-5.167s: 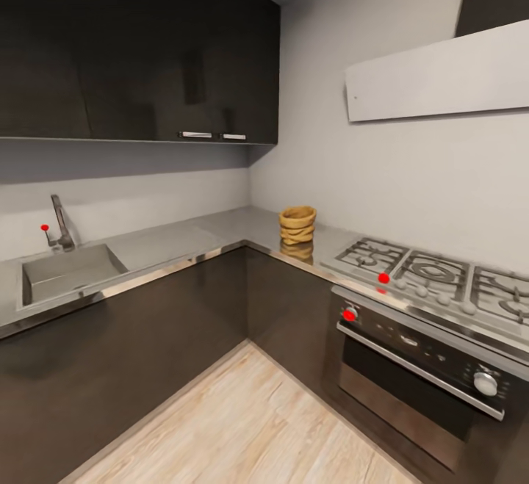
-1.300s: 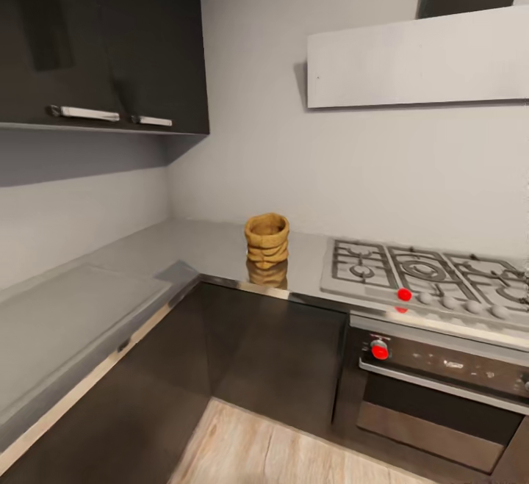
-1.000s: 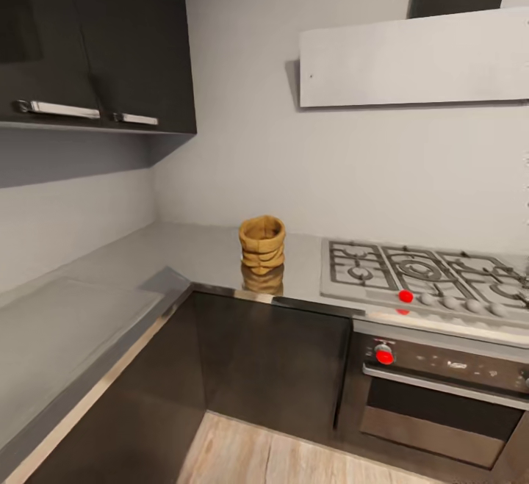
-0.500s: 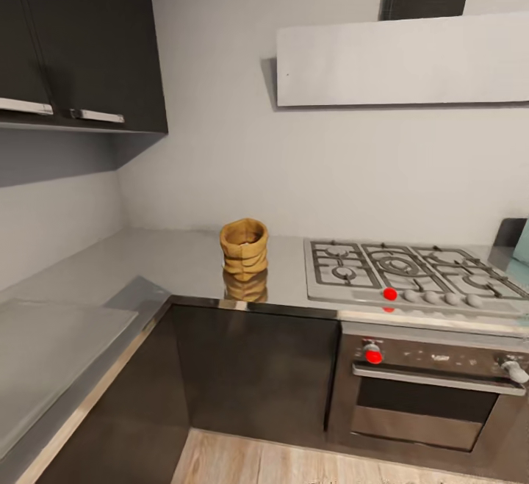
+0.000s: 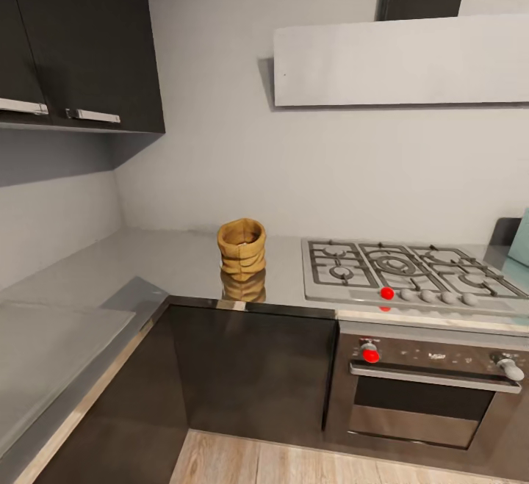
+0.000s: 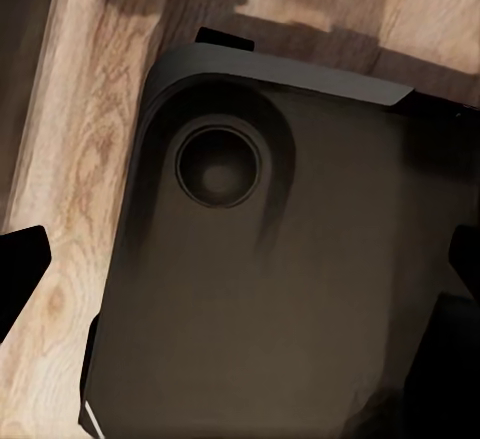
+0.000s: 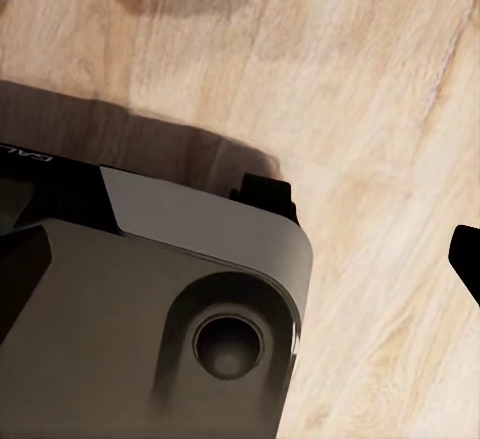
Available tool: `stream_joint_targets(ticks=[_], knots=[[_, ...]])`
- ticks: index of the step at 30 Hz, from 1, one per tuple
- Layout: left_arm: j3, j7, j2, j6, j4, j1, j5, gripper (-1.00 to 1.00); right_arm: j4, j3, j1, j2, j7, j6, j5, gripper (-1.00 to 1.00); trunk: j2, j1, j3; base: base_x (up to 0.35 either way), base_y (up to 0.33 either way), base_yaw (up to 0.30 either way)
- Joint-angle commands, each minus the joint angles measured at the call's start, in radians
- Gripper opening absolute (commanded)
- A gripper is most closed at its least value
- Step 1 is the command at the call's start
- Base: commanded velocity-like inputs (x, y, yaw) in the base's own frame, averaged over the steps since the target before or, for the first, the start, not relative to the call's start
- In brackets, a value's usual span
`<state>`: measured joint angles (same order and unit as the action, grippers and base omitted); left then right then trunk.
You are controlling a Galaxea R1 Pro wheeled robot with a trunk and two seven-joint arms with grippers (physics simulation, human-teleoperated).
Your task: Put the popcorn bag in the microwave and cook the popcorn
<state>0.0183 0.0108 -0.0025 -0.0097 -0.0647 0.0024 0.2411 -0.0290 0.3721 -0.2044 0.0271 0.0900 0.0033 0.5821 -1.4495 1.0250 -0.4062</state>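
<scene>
Now the popcorn bag [image 5: 241, 246] stands upright on the worktop [image 5: 169, 264], at nine o'clock of the hob [image 5: 404, 273]. Microwave [image 5: 519, 238] is cut off at the frame's three o'clock. Either hand's state: open and empty.

Head view: microwave [image 5: 523, 238] cut off by right edge, only a mint sliver visible. Oven [image 5: 430, 388] knob labels too small to read. Popcorn bag [image 5: 241, 247] contents too small to tell.
</scene>
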Motion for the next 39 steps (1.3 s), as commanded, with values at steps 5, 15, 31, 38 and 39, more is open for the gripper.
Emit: stream_joint_targets(ticks=[5, 15, 31, 38, 39], knots=[[0.002, 0.001, -0.001, -0.001, -0.001, 0.0, 0.004, 1.0, -0.002, 0.006, -0.001, 0.001, 0.002, 0.0, 0.008, 1.0, -0.001, 0.0, -0.001, 0.0, 0.0, 0.0], [0.002, 0.001, 0.0, -0.001, -0.001, 0.0, 0.003, 1.0, -0.002, 0.004, -0.001, -0.001, 0.002, 0.001, 0.01, 1.0, 0.027, -0.015, 0.012, 0.0, 0.0, 0.0], [0.0, 0.0, 0.001, -0.001, -0.001, 0.0, 0.003, 1.0, -0.002, 0.004, -0.001, -0.002, 0.002, 0.008, 0.008, 1.0, 0.139, -0.077, 0.062, 0.0, 0.0, 0.0], [0.0, 0.0, 0.001, -0.001, -0.001, 0.001, 0.003, 1.0, -0.002, 0.005, -0.001, -0.002, 0.003, 0.015, 0.006, 1.0, 0.188, -0.104, 0.079, 0.0, 0.0, 0.0], [0.0, 0.0, 0.001, -0.001, -0.001, 0.001, 0.003, 1.0, -0.002, 0.004, -0.001, -0.001, 0.004, 0.014, 0.007, 1.0, 0.195, -0.107, 0.081, 0.0, 0.0, 0.0]])
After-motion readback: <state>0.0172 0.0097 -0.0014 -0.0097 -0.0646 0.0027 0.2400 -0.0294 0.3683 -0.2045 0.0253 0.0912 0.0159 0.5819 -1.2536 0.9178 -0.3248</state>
